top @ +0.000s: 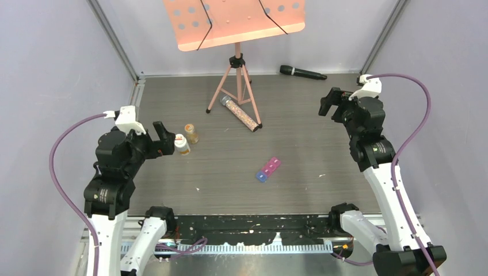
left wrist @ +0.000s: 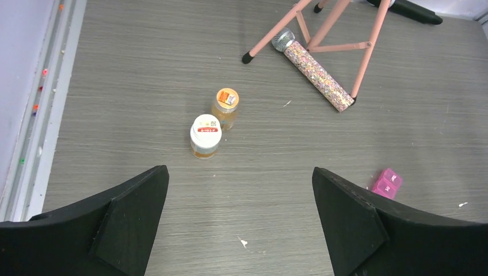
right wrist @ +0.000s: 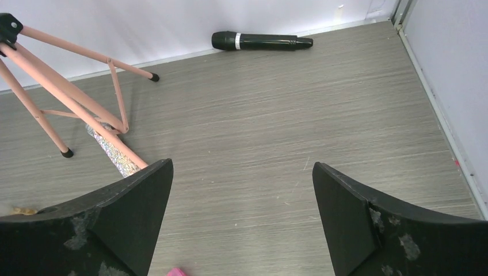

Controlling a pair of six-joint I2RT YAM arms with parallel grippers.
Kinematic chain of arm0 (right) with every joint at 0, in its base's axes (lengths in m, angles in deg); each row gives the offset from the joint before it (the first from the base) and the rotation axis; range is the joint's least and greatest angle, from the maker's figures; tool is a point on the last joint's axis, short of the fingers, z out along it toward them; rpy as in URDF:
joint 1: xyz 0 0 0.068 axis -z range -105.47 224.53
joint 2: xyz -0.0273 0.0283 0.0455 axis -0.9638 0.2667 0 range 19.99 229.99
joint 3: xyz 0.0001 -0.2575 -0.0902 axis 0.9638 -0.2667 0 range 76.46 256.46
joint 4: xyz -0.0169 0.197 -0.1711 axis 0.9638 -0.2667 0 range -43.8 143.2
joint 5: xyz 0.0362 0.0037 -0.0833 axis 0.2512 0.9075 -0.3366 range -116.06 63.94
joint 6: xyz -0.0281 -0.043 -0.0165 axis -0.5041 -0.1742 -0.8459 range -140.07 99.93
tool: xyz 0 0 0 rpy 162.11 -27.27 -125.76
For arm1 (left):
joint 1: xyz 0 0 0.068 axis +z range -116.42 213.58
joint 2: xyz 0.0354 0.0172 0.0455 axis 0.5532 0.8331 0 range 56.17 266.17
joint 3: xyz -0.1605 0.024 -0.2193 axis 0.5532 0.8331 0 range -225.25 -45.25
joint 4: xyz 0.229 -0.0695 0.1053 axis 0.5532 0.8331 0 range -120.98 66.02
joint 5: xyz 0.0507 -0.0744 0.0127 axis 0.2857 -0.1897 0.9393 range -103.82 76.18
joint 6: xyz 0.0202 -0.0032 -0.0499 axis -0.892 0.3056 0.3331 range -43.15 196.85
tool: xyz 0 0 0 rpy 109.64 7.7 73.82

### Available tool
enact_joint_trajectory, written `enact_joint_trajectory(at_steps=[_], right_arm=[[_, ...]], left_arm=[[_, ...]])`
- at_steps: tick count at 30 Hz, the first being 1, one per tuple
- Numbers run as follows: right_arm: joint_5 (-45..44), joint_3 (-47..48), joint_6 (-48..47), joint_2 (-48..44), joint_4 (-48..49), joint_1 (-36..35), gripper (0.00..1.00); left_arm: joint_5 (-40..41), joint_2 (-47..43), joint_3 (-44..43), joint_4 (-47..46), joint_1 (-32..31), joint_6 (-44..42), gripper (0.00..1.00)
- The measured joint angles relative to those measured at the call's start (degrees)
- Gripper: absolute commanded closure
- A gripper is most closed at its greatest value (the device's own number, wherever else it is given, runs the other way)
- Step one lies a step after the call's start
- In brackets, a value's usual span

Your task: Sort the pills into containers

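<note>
The pill-box strip of pink, purple and blue compartments lies near the table's middle front. Its pink end shows in the left wrist view, and a pink corner shows in the right wrist view. Two small amber pill bottles stand at the left, one with a white lid and one with an orange lid. My left gripper is open and empty, just left of the bottles. My right gripper is open and empty, raised at the far right.
A pink music stand tripod stands at the back middle. A sparkly rhinestone-covered microphone lies between its legs. A black microphone lies by the back wall. Walls close off the left, right and back sides.
</note>
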Motion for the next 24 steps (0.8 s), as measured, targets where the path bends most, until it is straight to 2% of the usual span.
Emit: enact_joint_trajectory(at_steps=[8, 16, 19, 24], right_arm=[[2.1, 0.2, 2.0, 2.2, -2.7, 0.0, 0.04], [9.7, -4.4, 5.9, 3.7, -3.6, -0.2, 0.03], [10.7, -6.5, 8.0, 6.1, -3.7, -1.1, 0.06], [9.4, -7.1, 11.0, 13.7, -3.1, -5.8, 0.08]], left_arm=[[-2.1, -1.9, 5.2, -3.1, 0.0, 1.0, 0.01], [-13.8, 0.4, 14.9, -8.2, -0.8, 5.7, 0.01], [-14.7, 1.5, 18.2, -11.3, -3.8, 7.9, 0.02], [-12.7, 5.1, 22.8, -16.3, -13.9, 10.9, 0.08]])
